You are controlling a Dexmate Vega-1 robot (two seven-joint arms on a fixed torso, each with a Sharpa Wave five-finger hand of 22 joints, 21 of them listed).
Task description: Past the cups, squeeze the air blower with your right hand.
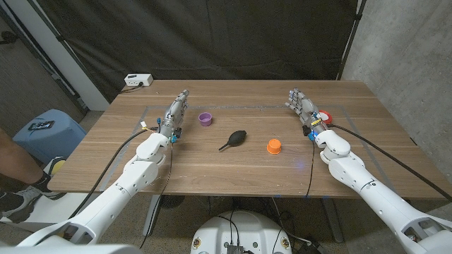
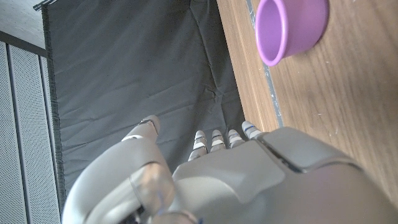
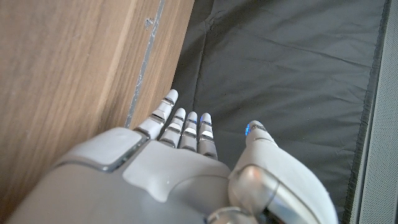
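Reaching for the air blower (image 1: pixel 234 138) is coming up for your right hand (image 1: pixel 302 107).
You are holding it spread and empty; approach over the orange cup (image 1: pixel 274 146), then wrap the bulb.

Even, diffuse overhead light on the wooden surface (image 1: pixel 233 169), with soft, short shadows beside the air blower (image 1: pixel 233 139) and the cups. The black backdrop (image 1: pixel 212 35) stays dim. Head view sharp, edges slightly bowed. In both wrist views the near hand shells are soft-focused, with a pale sheen on the left hand (image 2: pixel 249 180)
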